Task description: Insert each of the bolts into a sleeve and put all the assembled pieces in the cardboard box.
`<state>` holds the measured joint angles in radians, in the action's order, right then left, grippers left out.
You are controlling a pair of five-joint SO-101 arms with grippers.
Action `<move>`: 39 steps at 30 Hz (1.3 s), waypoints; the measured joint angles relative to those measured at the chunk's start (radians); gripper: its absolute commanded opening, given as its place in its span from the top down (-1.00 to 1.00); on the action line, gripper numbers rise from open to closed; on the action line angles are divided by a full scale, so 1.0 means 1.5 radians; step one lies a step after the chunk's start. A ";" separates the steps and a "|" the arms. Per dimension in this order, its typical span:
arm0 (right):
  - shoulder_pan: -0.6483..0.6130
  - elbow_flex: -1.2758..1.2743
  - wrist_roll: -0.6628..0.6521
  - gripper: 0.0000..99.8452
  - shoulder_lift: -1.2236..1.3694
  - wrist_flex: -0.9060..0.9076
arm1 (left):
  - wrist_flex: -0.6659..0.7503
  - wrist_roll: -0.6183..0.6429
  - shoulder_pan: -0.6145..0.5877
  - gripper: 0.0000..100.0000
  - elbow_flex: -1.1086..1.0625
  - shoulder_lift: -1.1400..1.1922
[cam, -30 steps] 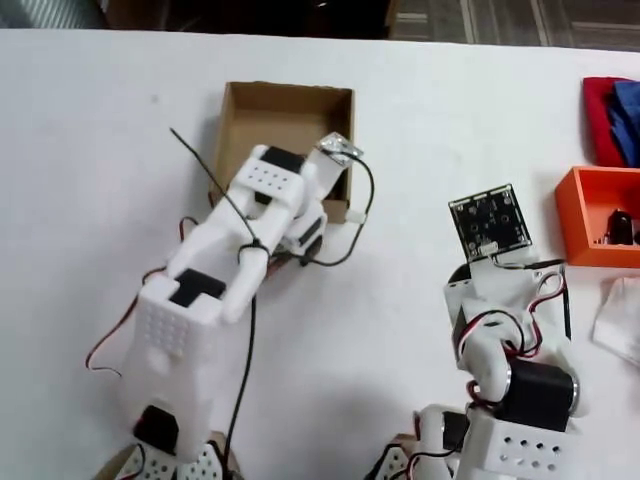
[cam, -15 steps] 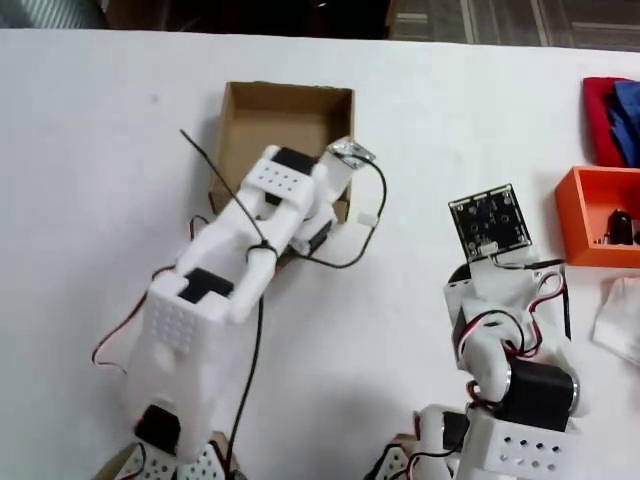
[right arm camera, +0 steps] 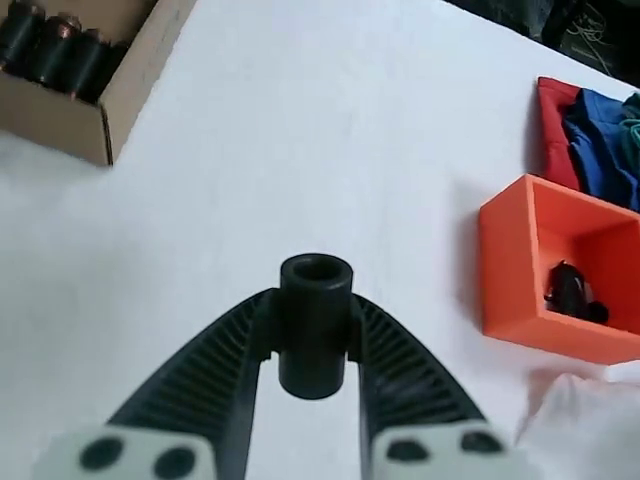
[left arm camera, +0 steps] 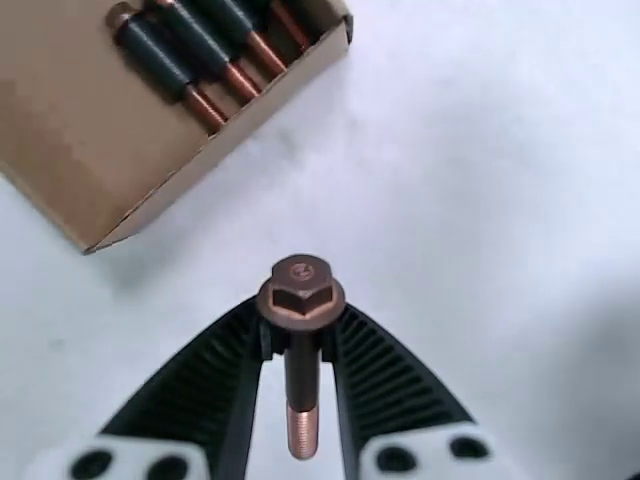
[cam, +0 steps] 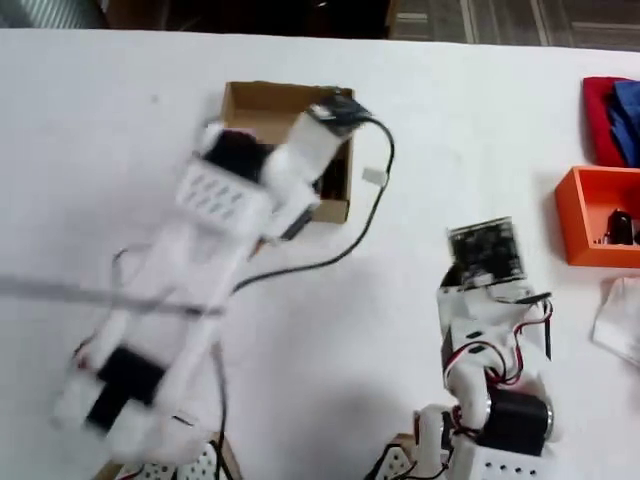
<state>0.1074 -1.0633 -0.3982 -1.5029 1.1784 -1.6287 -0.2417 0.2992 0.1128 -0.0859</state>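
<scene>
Bolt [left arm camera: 300,385], copper w/ hex head, is clamped btw the ribbed black fingers [left arm camera: 215,385] of the left gripper [left arm camera: 301,315]. Its head sits just past the tips and the threaded end points back toward the wrist, w/ the white table [left arm camera: 480,160] behind it. Sleeve [right arm camera: 315,345], a short black tube w/ its open bore showing at the far end, is pinched the same way in the right gripper [right arm camera: 314,312].

Cardboard box [cam: 262,100] sits upper ctr-left in the high view. Inside, several finished pcs [left arm camera: 190,55], copper bolts through black sleeves, lie side by side along one wall. The held bolt is outside the box, near its corner.

Left arm [cam: 200,250] runs from lower left up to the box. It's blurred, w/ its wrist end over the box's right part. Right arm [cam: 490,340] stands lower right, well apart from the box.

Orange bin [cam: 590,235] is at the right edge w/ a small black item [right arm camera: 572,290] in it. Red & blue cloth [cam: 612,115] lies just above the bin, and a white crumpled bit [cam: 620,318] below it.
</scene>
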 measured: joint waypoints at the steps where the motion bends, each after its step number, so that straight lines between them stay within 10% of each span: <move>1: 0.000 -0.011 0.041 0.95 0.000 -0.024 | 0.029 0.015 -0.015 0.95 -0.052 -0.053; 6: -0.031 -0.077 0.202 0.95 0.005 -0.180 | 0.199 0.129 -0.097 0.95 -0.351 -0.313; 19: -0.151 -0.124 0.224 0.95 0.012 -0.272 | 0.582 0.167 -0.140 0.95 -0.851 -0.866; 26: -0.160 -0.125 0.228 0.95 -0.005 -0.272 | 0.743 0.295 -0.151 0.95 -0.868 -0.988; 39: -0.313 -0.177 0.228 0.95 -0.184 -0.322 | 0.754 0.401 -0.047 0.95 -0.619 -0.824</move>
<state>-0.3621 -1.3288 -0.0560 -1.7791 0.6951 -0.4979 0.3598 0.2286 -0.8155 -1.3226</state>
